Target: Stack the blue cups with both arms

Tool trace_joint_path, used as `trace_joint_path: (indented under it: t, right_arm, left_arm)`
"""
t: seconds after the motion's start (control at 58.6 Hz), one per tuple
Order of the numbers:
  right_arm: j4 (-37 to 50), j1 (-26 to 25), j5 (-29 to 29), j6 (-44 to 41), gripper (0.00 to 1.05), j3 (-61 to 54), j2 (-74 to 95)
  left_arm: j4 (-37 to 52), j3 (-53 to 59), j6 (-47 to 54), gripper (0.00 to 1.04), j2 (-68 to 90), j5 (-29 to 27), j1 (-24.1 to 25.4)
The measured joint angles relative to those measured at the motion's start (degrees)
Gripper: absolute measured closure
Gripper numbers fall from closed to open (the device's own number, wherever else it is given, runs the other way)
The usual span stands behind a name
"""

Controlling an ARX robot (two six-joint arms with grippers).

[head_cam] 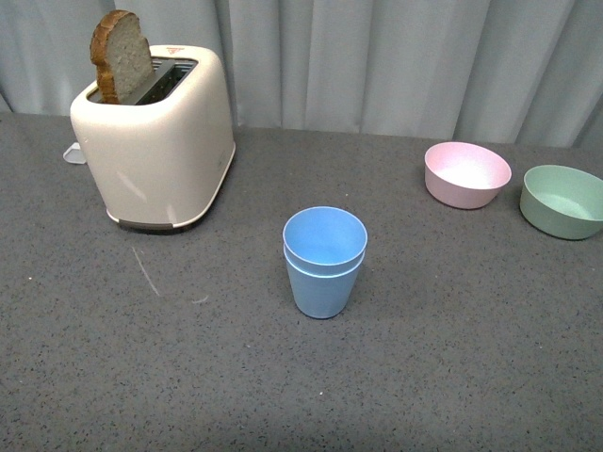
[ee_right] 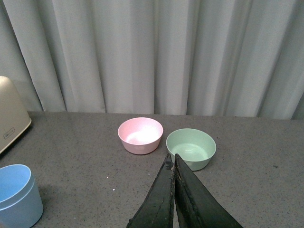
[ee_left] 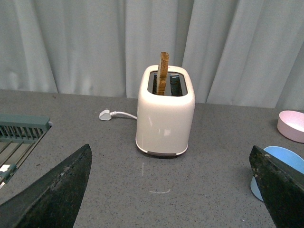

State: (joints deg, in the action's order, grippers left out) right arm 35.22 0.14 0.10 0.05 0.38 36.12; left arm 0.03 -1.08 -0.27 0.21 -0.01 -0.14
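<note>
- Blue cups (head_cam: 324,261): nested one inside the other, upright, mid-bench, nearer the front edge than the toaster (head_cam: 160,141).
- Left gripper (ee_left: 171,190): spread wide, nothing held.
- Right gripper (ee_right: 173,183): clenched, nothing held.
- Step: stacking judged complete; only withdrawal is called for.

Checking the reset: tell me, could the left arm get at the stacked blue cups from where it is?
Probably yes. The left end effector is open and empty, and the stacked blue cups sit just beside one finger, with only bare table between; the toaster stands farther back.
</note>
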Motion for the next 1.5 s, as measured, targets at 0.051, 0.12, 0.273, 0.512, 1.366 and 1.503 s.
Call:
trace_joint_path:
  t: [0.051, 0.12, 0.273, 0.512, 1.366, 1.503]
  right_arm:
    - [-1.4, 0.0, 0.0, 0.0, 1.04, -0.1, -1.6]
    - [-3.8, 0.0, 0.0, 0.0, 1.04, -0.2, -4.2]
    - [-8.0, 0.0, 0.0, 0.0, 1.04, -0.2, -8.9]
    - [-15.1, 0.0, 0.0, 0.0, 1.04, -0.2, -16.1]
    - [-35.1, 0.0, -0.2, 0.0, 0.90, -0.2, -35.9]
    - [-35.1, 0.0, -0.2, 0.0, 0.63, -0.2, -35.9]
  left_arm:
    - [0.0, 0.0, 0.0, 0.07, 0.0, 0.0, 0.0]
    - [0.0, 0.0, 0.0, 0.07, 0.0, 0.0, 0.0]
    - [0.0, 0.0, 0.0, 0.07, 0.0, 0.0, 0.0]
    - [0.0, 0.0, 0.0, 0.07, 0.0, 0.0, 0.0]
    - [0.0, 0.0, 0.0, 0.07, 0.0, 0.0, 0.0]
    - [0.0, 0.0, 0.0, 0.07, 0.0, 0.0, 0.0]
